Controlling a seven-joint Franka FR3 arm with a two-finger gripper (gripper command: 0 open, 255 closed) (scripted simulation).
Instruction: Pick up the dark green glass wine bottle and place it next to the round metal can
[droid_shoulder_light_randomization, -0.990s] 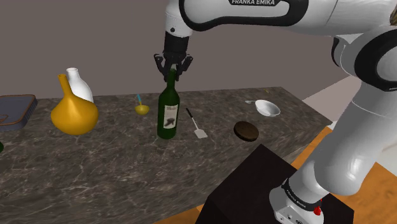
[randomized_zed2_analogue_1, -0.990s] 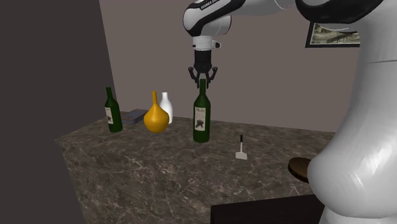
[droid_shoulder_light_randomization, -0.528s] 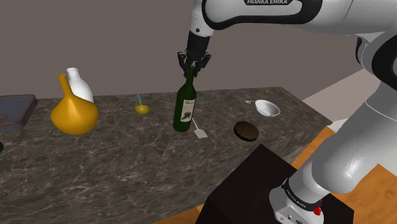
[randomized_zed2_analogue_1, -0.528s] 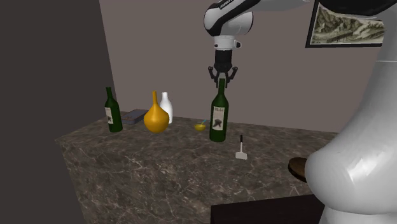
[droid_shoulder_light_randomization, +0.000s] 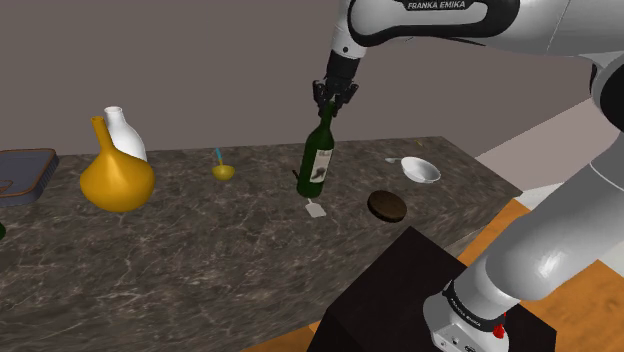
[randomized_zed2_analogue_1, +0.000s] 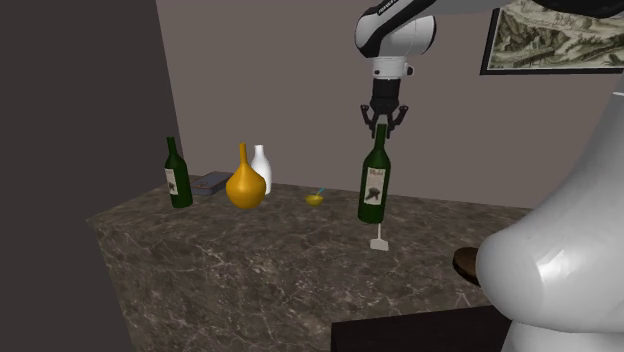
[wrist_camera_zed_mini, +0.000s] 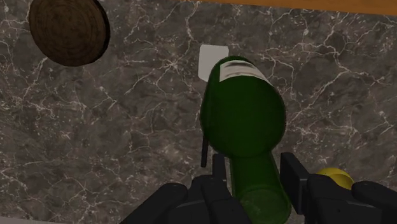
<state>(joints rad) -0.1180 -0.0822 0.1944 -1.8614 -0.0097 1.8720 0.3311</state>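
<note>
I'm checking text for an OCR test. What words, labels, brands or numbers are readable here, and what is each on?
"FRANKA EMIKA": on the white arm, in the shoulder view.
Label on the green wine bottle clasped in the gripper: a dark mark, any wording too small to read.
Label on the second green bottle: too small to read.
Framed picture on the wall: no readable text.

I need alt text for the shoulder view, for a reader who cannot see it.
The black gripper holds a dark green wine bottle by its neck, slightly tilted, over a dark marbled counter. Toward the view's right lie a brown round can and a white bowl; at its left stands a yellow vase.
</note>
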